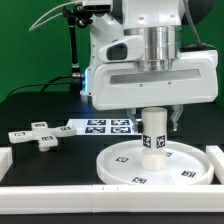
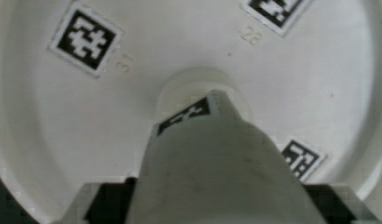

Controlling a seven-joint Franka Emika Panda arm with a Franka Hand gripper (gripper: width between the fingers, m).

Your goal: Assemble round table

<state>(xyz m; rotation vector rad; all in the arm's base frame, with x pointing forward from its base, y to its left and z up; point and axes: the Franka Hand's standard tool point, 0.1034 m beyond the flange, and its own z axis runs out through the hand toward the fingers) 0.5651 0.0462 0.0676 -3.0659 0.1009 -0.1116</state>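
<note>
The large rimmed round disc [image 1: 160, 165] lies flat on the black table at the front. The short thick cylinder leg [image 1: 154, 131] stands upright at its middle. My gripper [image 1: 153, 110] is straight above, shut on the leg's upper end. In the wrist view the leg [image 2: 209, 150] runs down from between my fingers to the centre of the disc [image 2: 63, 110]; black finger pads [image 2: 110, 195] press against both of its sides. The small cross-shaped base [image 1: 37, 134] lies loose on the table towards the exterior view's left.
The marker board [image 1: 100, 126] lies flat behind the disc. Plain white border blocks run along the front [image 1: 90, 205] and both sides [image 1: 216, 155]. A black stand with cables rises at the back [image 1: 72, 50].
</note>
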